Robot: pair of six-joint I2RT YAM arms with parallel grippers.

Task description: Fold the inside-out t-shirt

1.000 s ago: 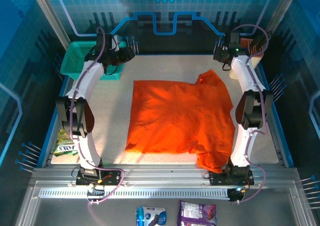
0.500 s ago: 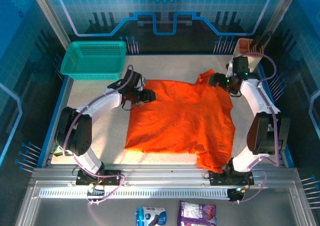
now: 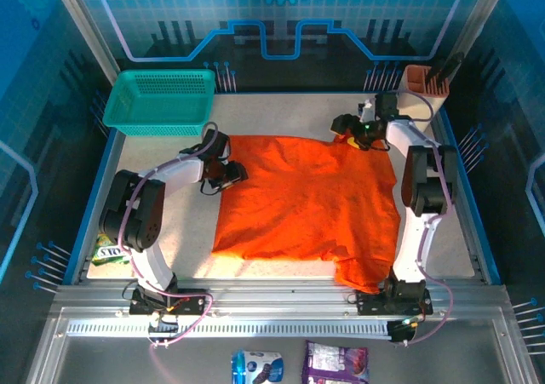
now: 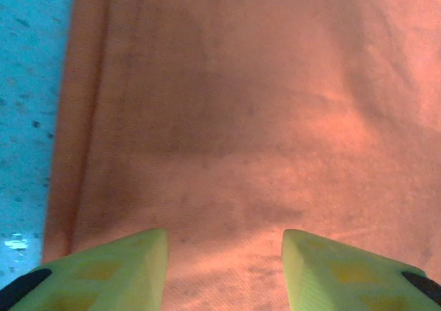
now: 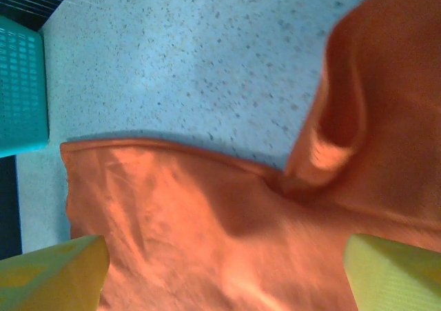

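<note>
**Operator:** Where is the inside-out t-shirt (image 3: 306, 197)?

**Technician:** In the centre of the top view. It lies spread on the speckled counter (image 3: 170, 222), orange-red and mostly flat with light wrinkles. One sleeve (image 3: 358, 135) projects at the upper edge. The lower right corner (image 3: 364, 269) is bunched by the near rail (image 3: 281, 292).

**Operator:** What is the state of the left claw?

**Technician:** The left claw (image 3: 228, 173) is at the shirt's upper left corner. In its wrist view both yellow-green fingers (image 4: 117, 266) stand apart, and flat cloth shows across the gap with nothing pinched. A folded edge of the shirt and a strip of counter run down the left of that frame. Whether the fingertips touch the cloth cannot be told.

**Operator:** And the right claw?

**Technician:** The right claw (image 3: 345, 128) is at the shirt's upper edge, just beside the sleeve. Its jaws are spread wide and hold nothing. In its wrist view the fingers sit in the lower corners, with the shirt's hem and the sleeve fold between and above them.

**Operator:** What else is nearby?

**Technician:** A teal mesh basket (image 3: 162, 103) stands at the upper left of the counter, apart from the shirt. A brown holder (image 3: 417, 79) stands at the upper right. A green snack packet (image 3: 109, 252) lies at the left edge. A blue-white packet (image 3: 255, 367) and a purple packet (image 3: 336, 363) lie at the bottom of the frame.
</note>
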